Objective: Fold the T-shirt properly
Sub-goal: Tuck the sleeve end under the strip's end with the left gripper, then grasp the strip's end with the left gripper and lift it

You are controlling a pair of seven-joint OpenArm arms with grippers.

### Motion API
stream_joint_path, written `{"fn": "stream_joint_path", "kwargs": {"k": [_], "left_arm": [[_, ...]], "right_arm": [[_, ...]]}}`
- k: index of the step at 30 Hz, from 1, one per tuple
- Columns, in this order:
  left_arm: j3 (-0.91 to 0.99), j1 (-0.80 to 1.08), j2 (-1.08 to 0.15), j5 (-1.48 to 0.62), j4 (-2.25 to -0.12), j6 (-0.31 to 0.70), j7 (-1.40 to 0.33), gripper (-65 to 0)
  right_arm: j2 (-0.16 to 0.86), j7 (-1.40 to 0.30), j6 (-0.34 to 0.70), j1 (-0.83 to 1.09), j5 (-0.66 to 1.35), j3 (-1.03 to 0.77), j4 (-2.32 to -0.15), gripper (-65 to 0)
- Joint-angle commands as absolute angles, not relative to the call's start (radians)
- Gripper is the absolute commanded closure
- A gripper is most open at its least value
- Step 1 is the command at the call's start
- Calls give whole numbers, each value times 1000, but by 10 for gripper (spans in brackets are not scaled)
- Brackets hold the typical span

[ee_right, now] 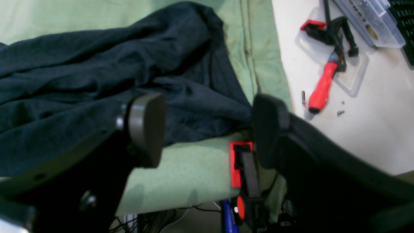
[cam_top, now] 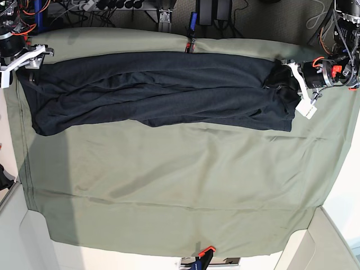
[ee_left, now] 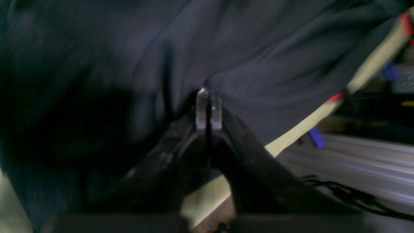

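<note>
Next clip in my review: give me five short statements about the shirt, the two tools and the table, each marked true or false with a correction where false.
1. The T-shirt lies stretched lengthwise along the far side of the green cloth. True.
2. The right tool is clamped on the shirt. False: its jaws stand wide open, nothing between them.
3. The left tool has its fingertips together at the fabric. True.
4. A red-handled screwdriver lies on the shirt. False: it lies on the white surface beside the cloth.
5. The shirt is folded into a small square. False: it is a long band.
</note>
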State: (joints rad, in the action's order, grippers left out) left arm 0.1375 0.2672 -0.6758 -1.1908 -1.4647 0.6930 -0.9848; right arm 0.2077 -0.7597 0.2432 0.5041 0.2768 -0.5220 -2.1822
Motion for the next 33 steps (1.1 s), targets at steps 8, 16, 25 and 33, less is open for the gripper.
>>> {"fn": "stream_joint_path", "kwargs": {"k": [8,16,25,33], "left_arm": [[290,228,-696,-1219,-1518,698,-1003,-377],[477,247,-699,-1213,-1533,698,-1000,-377],[477,260,-696,-1216,-1317,698,-930,-467],[401,257,-695,-1221,-1253,698,-878,-467]], "right_arm": [[219,-736,244,505,281,-529,-2202,-418],[219,-733,244,504,281,-529,-2202,-417],[219,-730,244,505,296,-529,-2202,-418],[219,-730,244,505,296,-529,-2202,-417]]}}
